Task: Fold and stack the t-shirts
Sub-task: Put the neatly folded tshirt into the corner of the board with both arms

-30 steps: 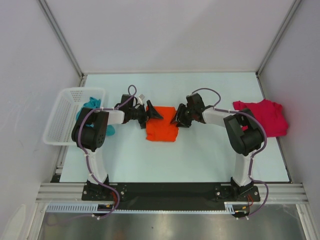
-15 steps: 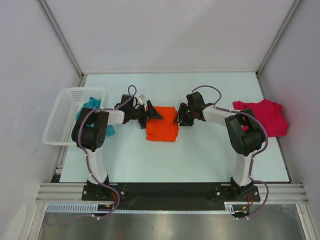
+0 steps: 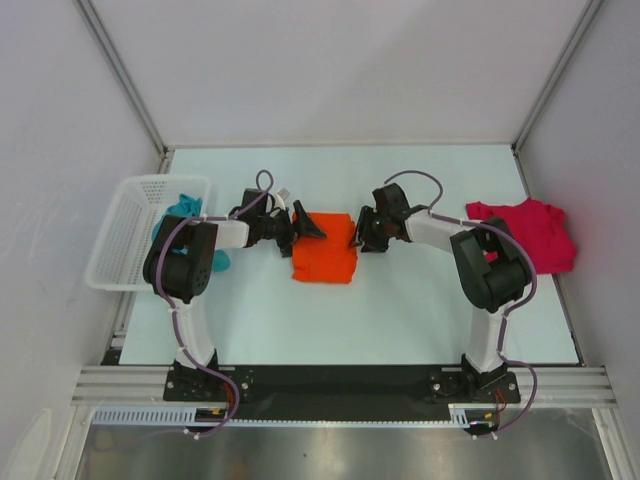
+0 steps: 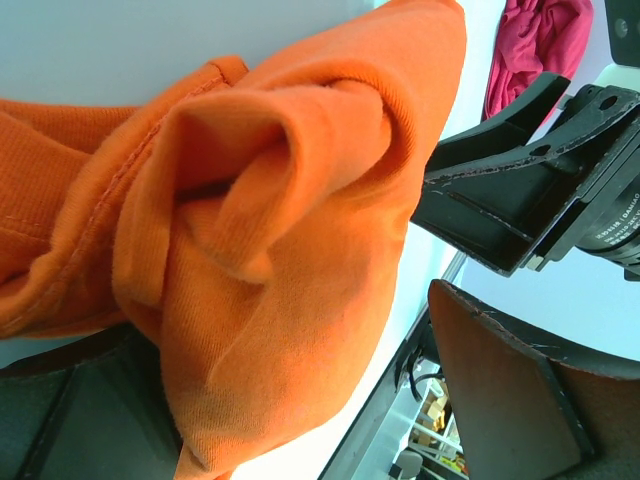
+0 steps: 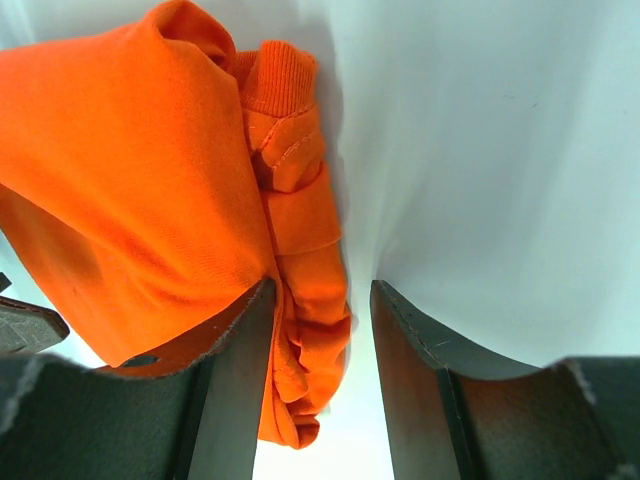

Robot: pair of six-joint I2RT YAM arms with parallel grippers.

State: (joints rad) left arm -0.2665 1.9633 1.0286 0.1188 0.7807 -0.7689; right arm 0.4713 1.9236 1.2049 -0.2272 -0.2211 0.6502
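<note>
**Work surface.** The table (image 3: 400, 310) carries all three garments.

**Basket.** The white mesh basket (image 3: 110, 270) stands well to the left of the left gripper (image 3: 305, 228), outboard of that arm. The teal t-shirt (image 3: 182, 210) lies bunched at the basket's inner wall, unfolded.

**Garments.** The red t-shirt (image 3: 535, 232) lies crumpled well to the right of the right gripper (image 3: 352, 235), out on that arm's far side. The orange t-shirt (image 3: 325, 262) sits directly between the two grippers as a compact rectangle.

**Tools.** The left gripper is released, jaws wide, with a rumpled orange fold just ahead of it. The right gripper is also released. One finger (image 5: 235, 380) overlaps the shirt's ribbed edge, the other (image 5: 410, 360) stands over bare table, and nothing is pinched.

**Assessment.** The orange fold appears finished or in final tidying. Red and teal are not begun.

**Next move.** Both tools should back off without dragging the loose edge. One should then fetch an unfolded shirt and spread it flat.
</note>
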